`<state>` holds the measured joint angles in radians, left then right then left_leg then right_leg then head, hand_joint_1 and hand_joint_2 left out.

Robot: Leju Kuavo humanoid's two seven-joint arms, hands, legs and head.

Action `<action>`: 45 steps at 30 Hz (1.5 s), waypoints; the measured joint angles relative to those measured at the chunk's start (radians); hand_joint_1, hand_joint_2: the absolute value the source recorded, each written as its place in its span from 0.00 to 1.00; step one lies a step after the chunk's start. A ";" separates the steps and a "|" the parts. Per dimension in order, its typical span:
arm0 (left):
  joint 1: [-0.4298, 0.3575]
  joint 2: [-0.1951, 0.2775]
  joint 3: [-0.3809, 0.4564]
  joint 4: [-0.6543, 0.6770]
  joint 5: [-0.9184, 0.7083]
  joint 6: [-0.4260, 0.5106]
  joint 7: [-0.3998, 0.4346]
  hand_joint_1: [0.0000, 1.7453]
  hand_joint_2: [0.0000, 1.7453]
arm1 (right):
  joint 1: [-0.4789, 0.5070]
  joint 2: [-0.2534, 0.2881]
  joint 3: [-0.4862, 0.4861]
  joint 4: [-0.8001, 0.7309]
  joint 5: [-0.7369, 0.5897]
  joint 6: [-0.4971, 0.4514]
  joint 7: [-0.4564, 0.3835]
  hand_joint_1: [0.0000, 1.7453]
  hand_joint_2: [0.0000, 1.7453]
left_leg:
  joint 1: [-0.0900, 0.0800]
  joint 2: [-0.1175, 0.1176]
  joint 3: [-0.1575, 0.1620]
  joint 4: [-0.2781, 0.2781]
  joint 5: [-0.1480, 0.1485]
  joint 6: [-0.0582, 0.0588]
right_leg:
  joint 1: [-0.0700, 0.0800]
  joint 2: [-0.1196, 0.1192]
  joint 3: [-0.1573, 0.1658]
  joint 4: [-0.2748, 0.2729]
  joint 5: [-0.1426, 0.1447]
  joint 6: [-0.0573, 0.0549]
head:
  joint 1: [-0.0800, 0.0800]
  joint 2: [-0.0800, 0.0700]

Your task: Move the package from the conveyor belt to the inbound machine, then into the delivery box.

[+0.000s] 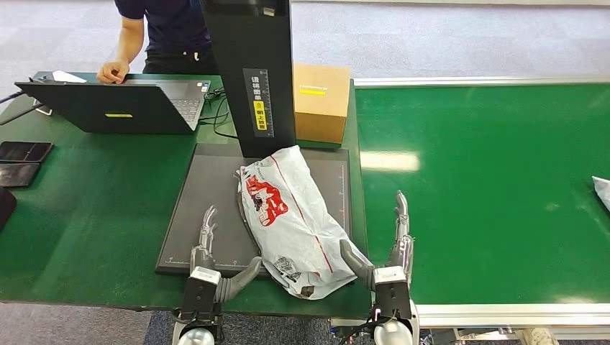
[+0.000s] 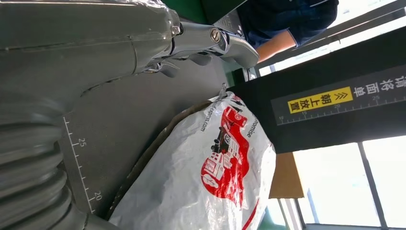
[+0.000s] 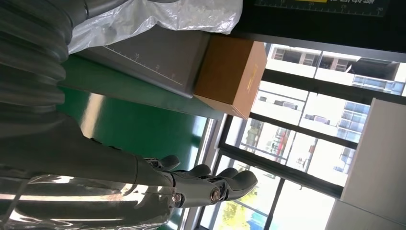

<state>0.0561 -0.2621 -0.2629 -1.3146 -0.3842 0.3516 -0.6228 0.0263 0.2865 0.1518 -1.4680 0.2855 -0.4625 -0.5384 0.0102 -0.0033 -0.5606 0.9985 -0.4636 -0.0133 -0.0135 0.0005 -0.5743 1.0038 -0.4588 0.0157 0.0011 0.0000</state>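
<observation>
A white plastic package (image 1: 288, 208) with red print lies slanted on the dark grey plate (image 1: 208, 187) of the inbound machine, its near end hanging over the plate's front edge. My left hand (image 1: 206, 248) rests on the plate just left of the package, fingers straight, thumb reaching toward the bag's near end. My right hand (image 1: 392, 248) stands on the green belt (image 1: 489, 180) to the bag's right, fingers straight, thumb against the bag's edge. Neither hand holds anything. The left wrist view has the package (image 2: 215, 167) beside my left hand (image 2: 95, 48). The right wrist view has its clear edge (image 3: 158, 14) and my right hand (image 3: 95, 182).
The machine's black column (image 1: 248, 72) rises behind the plate, with a brown cardboard box (image 1: 320, 100) to its right. A person (image 1: 165, 29) stands at a laptop (image 1: 122, 104) at the back left. Dark phones (image 1: 21, 154) lie far left. Another white package (image 1: 603, 190) lies at the belt's right edge.
</observation>
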 joint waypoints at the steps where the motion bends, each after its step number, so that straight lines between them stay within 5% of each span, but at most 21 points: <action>1: 0.000 0.000 0.000 -0.002 0.000 0.001 0.000 0.00 1.00 | 0.001 0.000 0.000 -0.002 0.001 0.000 -0.001 0.00 1.00 | 0.000 0.000 0.000 0.000 0.000 0.000 | 0.000 0.000 0.000 0.000 0.000 0.000 | 0.000 0.000; 16: 0.006 0.001 -0.007 -0.054 -0.037 -0.009 0.016 0.00 1.00 | 0.025 -0.002 0.018 -0.046 0.017 -0.007 -0.007 0.00 1.00 | 0.000 0.000 0.000 0.000 0.000 0.000 | 0.000 0.000 0.000 0.000 0.000 0.000 | 0.000 0.000; 25: -0.053 0.012 -0.062 -0.050 -0.392 -0.063 0.126 0.00 1.00 | 0.059 -0.010 0.046 -0.097 0.046 0.019 -0.001 0.00 1.00 | 0.000 0.000 0.000 0.000 0.000 0.000 | 0.000 0.000 0.000 0.000 0.000 0.000 | 0.000 0.000; 31: -0.178 0.044 -0.127 0.045 -0.527 -0.134 0.168 0.00 1.00 | 0.065 -0.018 0.066 -0.104 0.036 0.042 -0.017 0.00 1.00 | 0.000 0.000 0.001 0.000 0.000 0.000 | 0.000 0.000 0.000 0.000 0.001 0.000 | 0.000 0.000; 45: -0.593 0.092 -0.347 0.495 -0.492 -0.273 0.142 0.00 1.00 | 0.120 -0.037 0.074 -0.169 0.028 0.048 -0.029 0.00 1.00 | 0.000 0.000 0.000 0.000 0.001 0.000 | 0.000 0.000 0.001 0.000 0.001 0.000 | 0.000 0.000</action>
<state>-0.5373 -0.1701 -0.6102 -0.8193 -0.8767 0.0788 -0.4807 0.1459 0.2500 0.2262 -1.6370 0.3133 -0.4145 -0.5677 0.0100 -0.0036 -0.5603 0.9988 -0.4624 -0.0130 -0.0138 0.0002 -0.5737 1.0040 -0.4580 0.0155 0.0012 0.0000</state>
